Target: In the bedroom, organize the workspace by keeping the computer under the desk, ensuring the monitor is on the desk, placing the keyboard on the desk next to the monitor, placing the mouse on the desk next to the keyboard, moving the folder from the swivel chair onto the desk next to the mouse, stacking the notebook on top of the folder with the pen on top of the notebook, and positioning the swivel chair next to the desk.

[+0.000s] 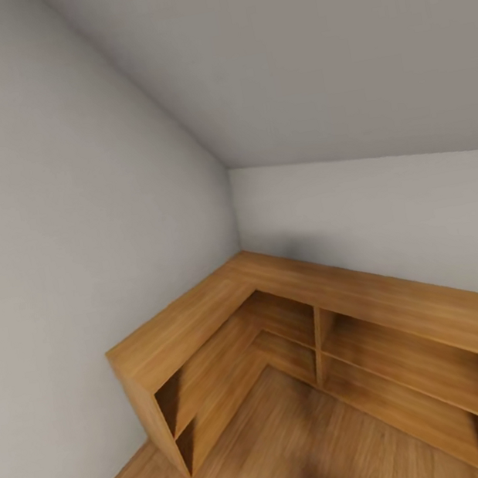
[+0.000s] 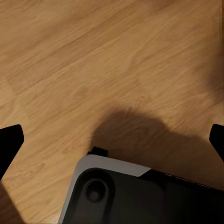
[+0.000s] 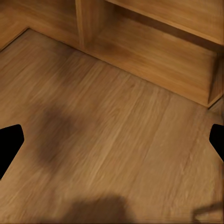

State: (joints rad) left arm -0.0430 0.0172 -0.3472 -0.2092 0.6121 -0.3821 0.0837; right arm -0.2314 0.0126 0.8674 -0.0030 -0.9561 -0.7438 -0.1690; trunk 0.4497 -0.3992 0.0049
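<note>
None of the task's things can be made out here, so neither where they are nor which way any long axis points can be judged from this spot; the robot seems to be on its way through the room.

Ahead in the head view stands a low L-shaped wooden shelf unit [image 1: 315, 312] tucked into the corner under a sloped ceiling [image 1: 299, 48], its 2 runs meeting at the corner, open compartments facing the wooden floor [image 1: 292, 449].

The left pincer [image 2: 112, 140] hangs over bare floor with its 2 dark fingertips spread wide at the frame's edges and nothing between them; the robot's base [image 2: 126, 196], white-edged and black, sits below it. The right pincer [image 3: 112, 140] is likewise spread wide and empty, looking at the floor just before the shelf unit's lower compartments [image 3: 154, 51].

The likely risk: the base is near this corner, so rolling on or turning tightly could knock the shelf front or a hanging arm. Mistaking this wooden unit for the black-topped counter would also waste the approach.
</note>
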